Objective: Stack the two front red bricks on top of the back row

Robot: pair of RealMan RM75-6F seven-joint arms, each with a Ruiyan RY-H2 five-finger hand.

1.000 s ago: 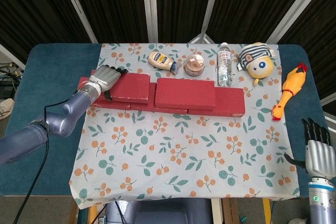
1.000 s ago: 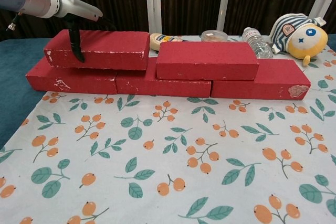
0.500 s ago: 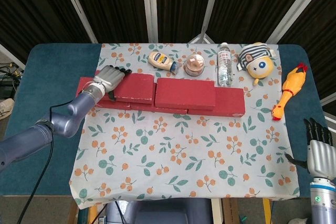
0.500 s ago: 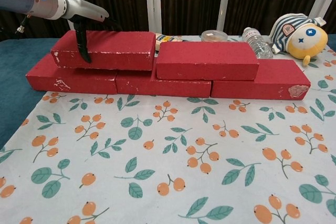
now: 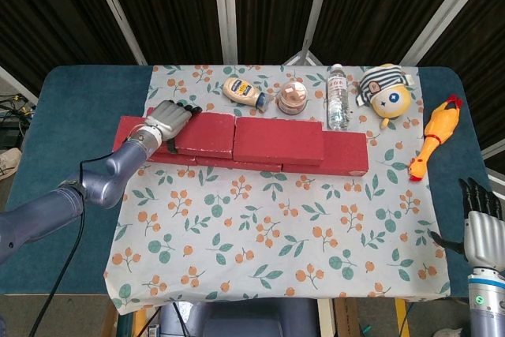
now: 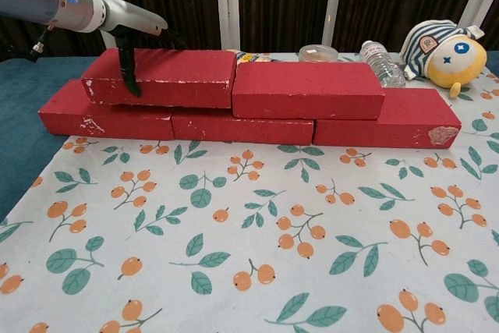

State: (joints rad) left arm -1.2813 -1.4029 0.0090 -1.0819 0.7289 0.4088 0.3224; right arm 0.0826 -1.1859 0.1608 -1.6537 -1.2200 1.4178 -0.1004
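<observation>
The upper-left rectangular red brick (image 5: 203,133) (image 6: 161,77) is seated on the back row of red bricks (image 5: 345,154) (image 6: 242,125), and has been shifted right since a second ago: the gap seen earlier is closed, and its right end is now touching the upper-right rectangular red brick (image 5: 278,140) (image 6: 308,89). Both are stacked on the row. The brick's left end is gripped by the left hand (image 5: 167,120) (image 6: 129,44), fingers draped over the top, thumb down the front face. The right hand (image 5: 481,226) is kept at the table's near right edge, fingers apart and extended, nothing held. Behind the row a mayonnaise squeeze bottle (image 5: 244,91), a clear plastic water bottle (image 5: 338,98) and a striped-cap plush toy (image 5: 386,92) (image 6: 446,51), and to its right a yellow rubber chicken (image 5: 435,138), are unmoved.
</observation>
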